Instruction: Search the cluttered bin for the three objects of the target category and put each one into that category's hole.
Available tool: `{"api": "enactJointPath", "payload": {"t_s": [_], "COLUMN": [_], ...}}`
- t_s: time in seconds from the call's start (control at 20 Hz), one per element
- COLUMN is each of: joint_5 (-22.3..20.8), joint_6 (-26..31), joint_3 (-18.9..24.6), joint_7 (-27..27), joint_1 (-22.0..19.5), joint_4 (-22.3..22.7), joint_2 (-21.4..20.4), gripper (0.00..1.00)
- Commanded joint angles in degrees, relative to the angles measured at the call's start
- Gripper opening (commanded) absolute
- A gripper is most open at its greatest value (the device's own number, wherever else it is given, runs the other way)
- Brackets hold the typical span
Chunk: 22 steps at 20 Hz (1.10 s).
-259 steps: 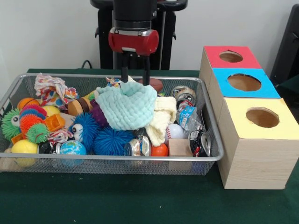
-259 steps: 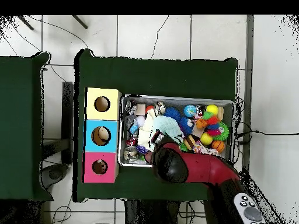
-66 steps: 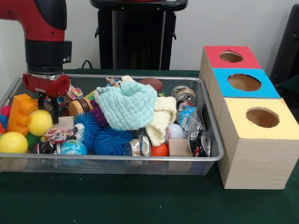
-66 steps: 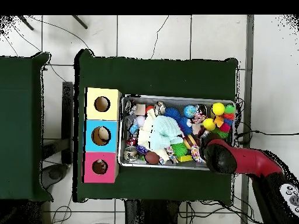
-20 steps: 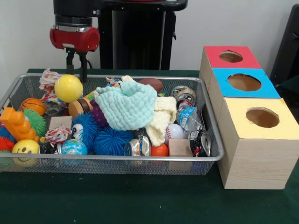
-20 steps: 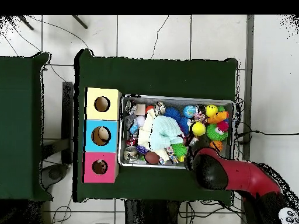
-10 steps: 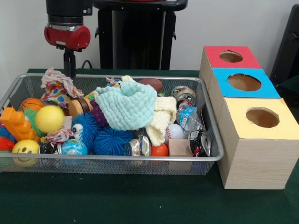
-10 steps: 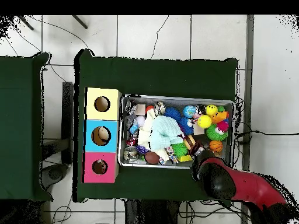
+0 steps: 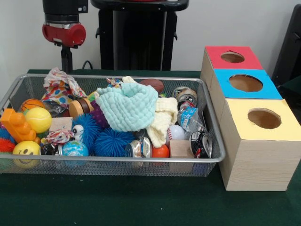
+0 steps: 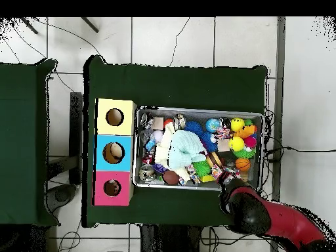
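I hold the gripper (image 9: 66,60) raised at upper left, fingers together and empty, over the back of the bin (image 9: 113,161); candidate balls, including the yellow ball (image 9: 38,119), sit lower left

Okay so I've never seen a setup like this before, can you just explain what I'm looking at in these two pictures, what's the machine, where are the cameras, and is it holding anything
The red and black machine is a robot arm standing at a green table. One picture is taken from across the table, facing the robot; the other looks straight down from above. On the table sits a wire bin crammed with toys and oddments: a mint cloth, spiky blue balls, a yellow ball, an orange block, crushed cans and more. Beside it stand three wooden boxes with round holes, topped red, blue and yellow; sorted things go into those. The arm's grasping part, the tool, hangs above the bin's back corner, over a patterned rag. It looks closed, and nothing seems to be held.
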Motion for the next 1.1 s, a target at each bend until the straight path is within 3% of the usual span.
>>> {"api": "enactJointPath", "payload": {"t_s": [0.05, 0.5, 0.7, 1.0, 1.1], "joint_5": [-2.97, -0.26, -0.04, 2.87, 3.23], "joint_6": [-1.93, 1.53, 0.63, 4.87, 6.27], "joint_3": [0.49, 4.63, 4.01, 4.59, 3.26], "joint_7": [0.45, -1.80, -0.78, -0.13, 0.42], "joint_1": [-0.92, -0.12, 2.55, 7.67, 11.05], "joint_4": [0.70, -9.41, -13.23, -19.50, -22.07], "joint_2": [1.47, 5.47, 7.29, 11.62, 12.95], "gripper": [0.00, 0.00, 0.00, 0.00, 0.00]}}
